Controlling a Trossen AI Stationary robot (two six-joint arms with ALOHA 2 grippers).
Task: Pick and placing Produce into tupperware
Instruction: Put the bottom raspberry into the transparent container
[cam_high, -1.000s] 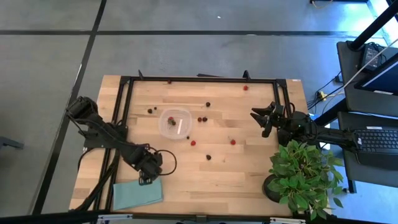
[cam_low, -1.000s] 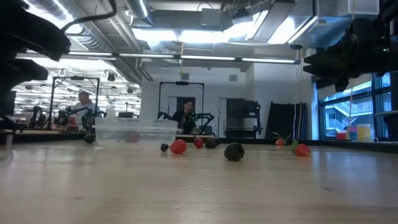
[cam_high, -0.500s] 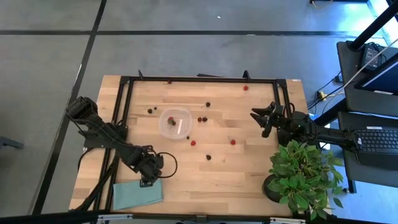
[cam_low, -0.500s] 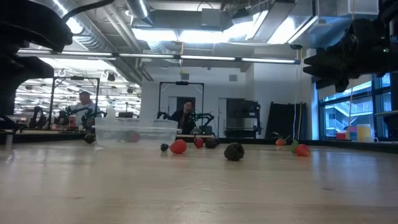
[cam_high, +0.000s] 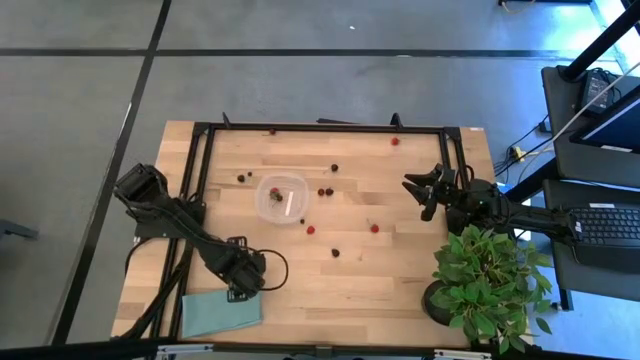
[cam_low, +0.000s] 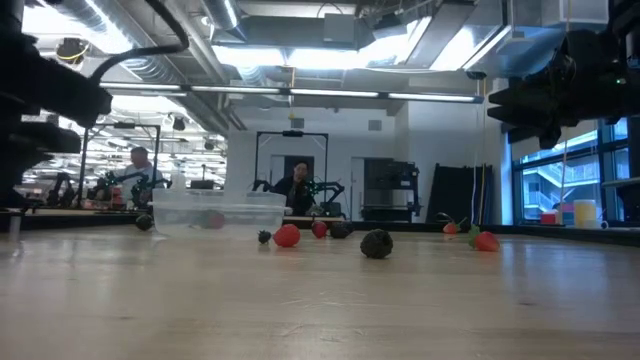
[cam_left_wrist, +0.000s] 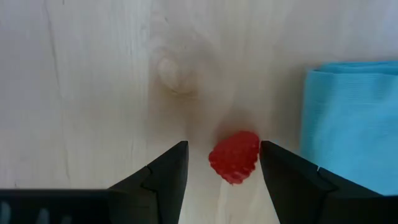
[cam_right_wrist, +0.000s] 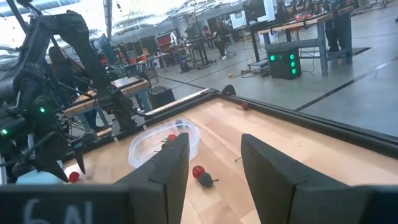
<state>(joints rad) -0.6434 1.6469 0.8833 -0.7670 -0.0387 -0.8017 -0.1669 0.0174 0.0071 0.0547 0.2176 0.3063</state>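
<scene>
Left pincer (cam_left_wrist: 224, 163) shifted, open around one red berry (cam_left_wrist: 234, 156); right pincer (cam_right_wrist: 214, 155) open, empty

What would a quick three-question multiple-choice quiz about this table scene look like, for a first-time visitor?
1. Where does the flat teal cloth lie?
A. inside the container
B. at a table corner by the left arm
C. under the plant

2. What colour is the small berry between the left hand's fingers?
A. red
B. green
C. yellow

3. How does the small clear plastic container stand?
A. lidded
B. tipped over
C. open-topped, with a piece of produce inside

Answers: 1 B, the high view shows the cloth at the corner nearest the left arm. 2 A, the left wrist view shows it bright red. 3 C, the high view looks straight into it.
</scene>
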